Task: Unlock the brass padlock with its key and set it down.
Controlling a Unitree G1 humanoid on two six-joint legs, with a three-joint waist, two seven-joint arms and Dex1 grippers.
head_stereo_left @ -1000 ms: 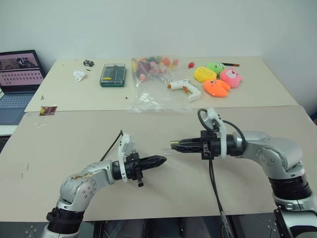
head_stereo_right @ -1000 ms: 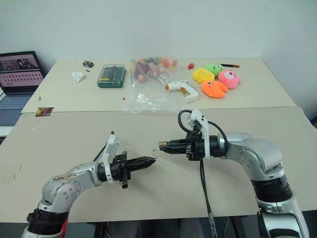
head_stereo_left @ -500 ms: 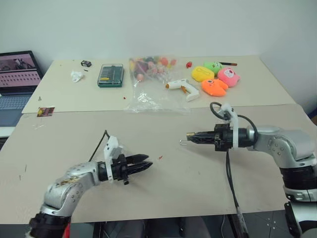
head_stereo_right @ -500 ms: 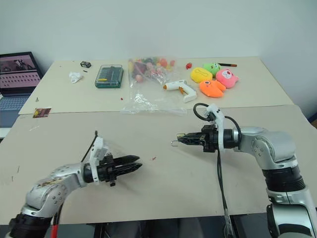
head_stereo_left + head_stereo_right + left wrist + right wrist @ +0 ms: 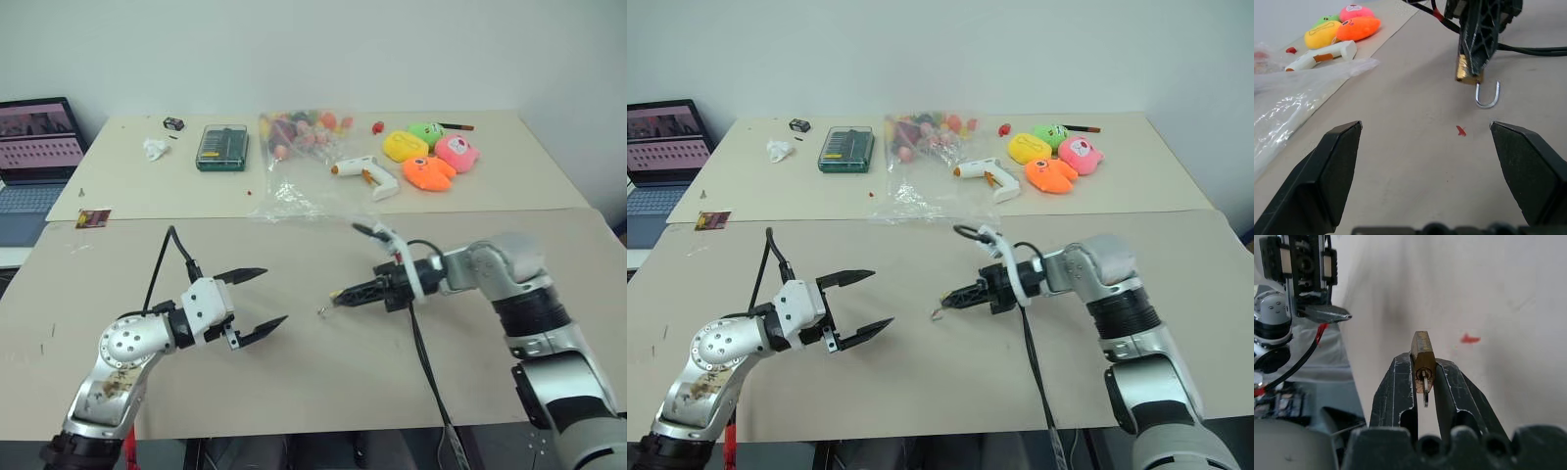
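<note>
My right gripper (image 5: 335, 297) is shut on the brass padlock (image 5: 1467, 71) and slants down toward the beige table (image 5: 323, 392) at its middle. Its silver shackle (image 5: 1486, 95) hangs below the body with one leg free, close over the table; whether it touches I cannot tell. In the right wrist view the padlock (image 5: 1422, 357) sits clamped between the two black fingers (image 5: 1399, 387), and the key (image 5: 1425, 394) sticks out of its near end. My left gripper (image 5: 270, 296) stands wide open and empty, a short way left of the padlock.
A small red speck (image 5: 1461, 130) lies on the table between the grippers. On the far table are a green tool case (image 5: 222, 147), a clear bag of coloured things (image 5: 299, 147), a white glue gun (image 5: 364, 174) and plush toys (image 5: 428, 157). A laptop (image 5: 34, 157) stands far left.
My left gripper has opened wide, rolled and drawn back to the left, away from the padlock. My right gripper has tipped downward and lowered the padlock toward the table.
</note>
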